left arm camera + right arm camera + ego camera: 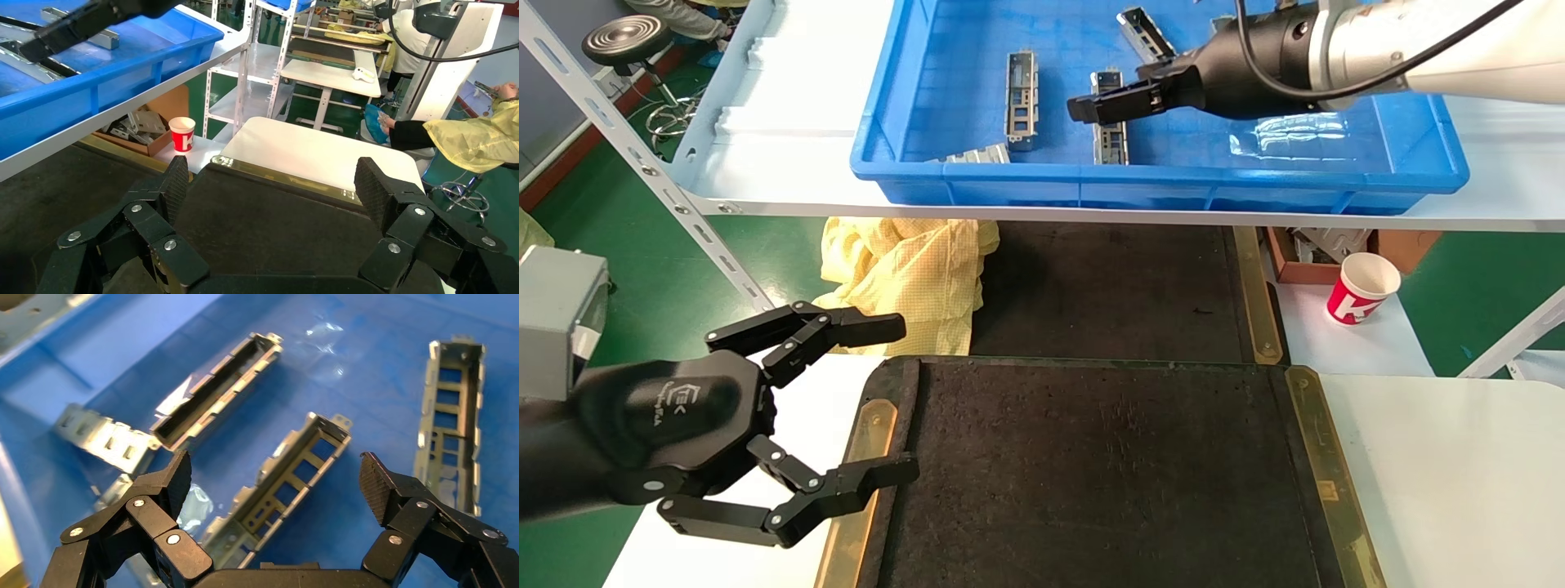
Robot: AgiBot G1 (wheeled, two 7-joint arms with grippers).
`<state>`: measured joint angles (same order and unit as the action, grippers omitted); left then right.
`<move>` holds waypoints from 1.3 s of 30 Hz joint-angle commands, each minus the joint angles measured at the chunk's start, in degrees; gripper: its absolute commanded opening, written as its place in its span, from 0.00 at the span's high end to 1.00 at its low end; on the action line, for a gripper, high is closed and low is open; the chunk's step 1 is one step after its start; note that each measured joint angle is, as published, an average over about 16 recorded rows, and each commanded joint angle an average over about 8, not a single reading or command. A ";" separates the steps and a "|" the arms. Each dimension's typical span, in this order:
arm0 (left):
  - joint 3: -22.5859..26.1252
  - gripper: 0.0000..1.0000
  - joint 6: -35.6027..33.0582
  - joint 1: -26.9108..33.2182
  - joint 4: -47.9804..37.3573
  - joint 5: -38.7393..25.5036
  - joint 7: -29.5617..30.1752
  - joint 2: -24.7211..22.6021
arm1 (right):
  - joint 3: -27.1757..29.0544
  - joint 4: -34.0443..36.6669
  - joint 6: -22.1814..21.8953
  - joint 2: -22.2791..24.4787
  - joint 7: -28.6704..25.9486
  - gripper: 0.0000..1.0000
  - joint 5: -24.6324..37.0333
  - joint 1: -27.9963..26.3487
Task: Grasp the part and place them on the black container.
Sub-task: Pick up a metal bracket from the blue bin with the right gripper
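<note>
Several silver-grey parts lie in the blue crate [1173, 184] on the shelf, among them one part [1021, 98] to the left and another part [1110, 135] under my right gripper [1087, 108]. In the right wrist view my right gripper [276, 474] is open and empty, its jaws on either side of a windowed part [294, 471] lying slantwise just below them. More parts [451, 422] lie beside it. The black container [1107, 474] lies on the white table in front of me, bare. My left gripper [905, 398] is open and empty over its left brass strip; the left wrist view [272, 177] shows it too.
A second dark tray [1107, 286] lies under the shelf. A yellow cloth [911, 269] is heaped at its left. A red and white paper cup [1363, 287] and a cardboard box [1303, 249] stand to the right. Crumpled clear plastic [1295, 135] lies in the crate.
</note>
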<state>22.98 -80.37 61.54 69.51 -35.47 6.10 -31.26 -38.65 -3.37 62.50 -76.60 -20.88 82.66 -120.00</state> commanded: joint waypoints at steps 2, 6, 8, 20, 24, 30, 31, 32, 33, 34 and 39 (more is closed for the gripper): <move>0.00 0.00 0.00 0.00 0.00 0.00 0.00 0.00 | -0.09 0.45 -1.41 -0.35 -0.33 0.59 0.08 0.31; 0.00 0.00 0.00 0.00 0.00 0.00 0.00 0.00 | -0.16 0.12 -2.19 -0.47 -0.87 0.97 0.02 0.59; 0.00 0.00 0.00 0.00 0.00 0.00 0.00 0.00 | -0.19 -0.19 -2.36 -0.54 -1.07 1.00 -0.04 0.74; 0.00 0.00 0.00 0.00 0.00 0.00 0.00 0.00 | -1.06 -2.18 -4.06 -0.82 -2.28 1.00 0.10 2.11; 0.00 0.00 0.00 0.00 0.00 0.00 0.00 0.00 | -1.42 -2.65 -4.66 -0.79 -2.58 1.00 0.12 2.38; 0.00 0.00 0.00 0.00 0.00 0.00 0.00 0.00 | -1.85 -3.25 -6.83 -0.83 -2.49 1.00 0.07 2.78; 0.00 0.00 0.00 0.00 0.00 0.00 0.00 0.00 | -1.91 -3.38 -7.35 -0.85 -2.45 1.00 0.05 2.85; 0.00 0.00 0.00 0.00 0.00 0.00 0.00 0.00 | -1.99 -3.54 -7.91 -0.87 -2.40 1.00 0.04 2.94; 0.00 0.00 0.00 0.00 0.00 0.00 0.00 0.00 | -2.07 -3.72 -8.49 -0.90 -2.35 1.00 0.03 3.02; 0.00 0.00 0.00 0.00 0.00 0.00 0.00 0.00 | -2.15 -3.91 -9.08 -0.92 -2.30 1.00 0.01 3.11; 0.00 0.00 0.00 0.00 0.00 0.00 0.00 0.00 | -2.53 -4.87 -11.82 -0.94 -2.20 1.00 -0.21 3.45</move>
<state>22.98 -80.37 61.54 69.51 -35.47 6.10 -31.26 -41.13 -8.08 50.98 -77.48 -23.07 82.35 -116.71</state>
